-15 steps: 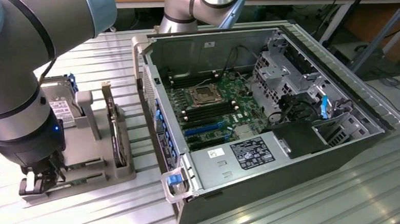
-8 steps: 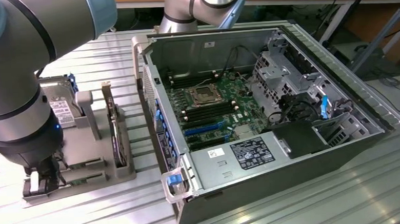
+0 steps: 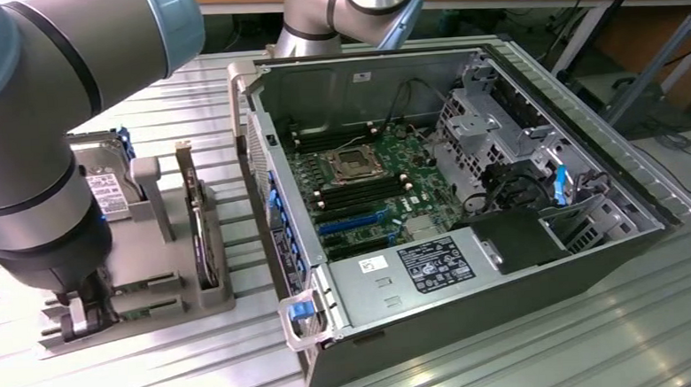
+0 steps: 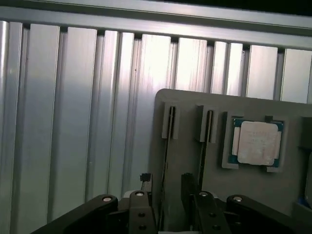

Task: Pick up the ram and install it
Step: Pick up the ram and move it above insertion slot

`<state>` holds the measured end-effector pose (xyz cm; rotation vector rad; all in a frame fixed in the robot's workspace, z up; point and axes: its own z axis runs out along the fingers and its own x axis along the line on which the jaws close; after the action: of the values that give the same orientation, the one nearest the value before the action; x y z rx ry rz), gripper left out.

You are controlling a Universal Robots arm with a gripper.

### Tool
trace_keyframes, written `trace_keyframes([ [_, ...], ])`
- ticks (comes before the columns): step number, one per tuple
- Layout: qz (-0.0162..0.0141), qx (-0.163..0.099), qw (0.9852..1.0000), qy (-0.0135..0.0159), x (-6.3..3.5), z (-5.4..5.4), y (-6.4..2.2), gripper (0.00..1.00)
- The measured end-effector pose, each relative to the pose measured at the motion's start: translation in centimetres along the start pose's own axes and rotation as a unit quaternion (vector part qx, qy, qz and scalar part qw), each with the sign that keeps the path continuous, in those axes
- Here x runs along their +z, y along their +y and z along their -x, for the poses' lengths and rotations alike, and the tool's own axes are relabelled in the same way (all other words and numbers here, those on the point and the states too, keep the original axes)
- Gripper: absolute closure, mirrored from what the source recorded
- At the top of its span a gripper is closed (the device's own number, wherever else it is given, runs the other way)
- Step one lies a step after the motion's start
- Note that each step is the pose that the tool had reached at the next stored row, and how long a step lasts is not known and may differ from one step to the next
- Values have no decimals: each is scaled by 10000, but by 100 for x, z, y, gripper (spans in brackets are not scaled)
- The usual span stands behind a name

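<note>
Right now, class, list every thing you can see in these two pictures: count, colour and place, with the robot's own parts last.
table: one, silver slats, under everything.
computer case: one, dark grey, open, middle of the exterior view.
circuit board: one, green, on the case floor.
tray: one, grey, at the exterior view's left of the case.
hard drive: one, silver, standing in the tray.
processor chip: one, silver, in a tray recess.
thin boards: two, dark, edge-on in tray slots; likely memory sticks.
arms: two, grey and blue, one over the tray, one behind the case.
pincer: one, black, open, straddling one thin board.
</note>
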<state>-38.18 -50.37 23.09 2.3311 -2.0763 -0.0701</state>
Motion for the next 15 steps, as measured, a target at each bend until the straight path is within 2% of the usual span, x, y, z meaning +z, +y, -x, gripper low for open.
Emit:
trace_keyframes([
  [1, 3, -166, 9999, 7, 17, 0, -1, 63],
  [2, 6, -223, 9998, 10, 19, 0, -1, 63],
  [5, 4, -233, 9997, 10, 32, 0, -2, 63],
  [11, -1, 73, 10000, -3, 141, -1, -9, 63],
  [13, 0, 78, 10000, -3, 183, 1, -11, 63],
  [15, 0, 78, 10000, -4, 265, -1, -15, 63],
])
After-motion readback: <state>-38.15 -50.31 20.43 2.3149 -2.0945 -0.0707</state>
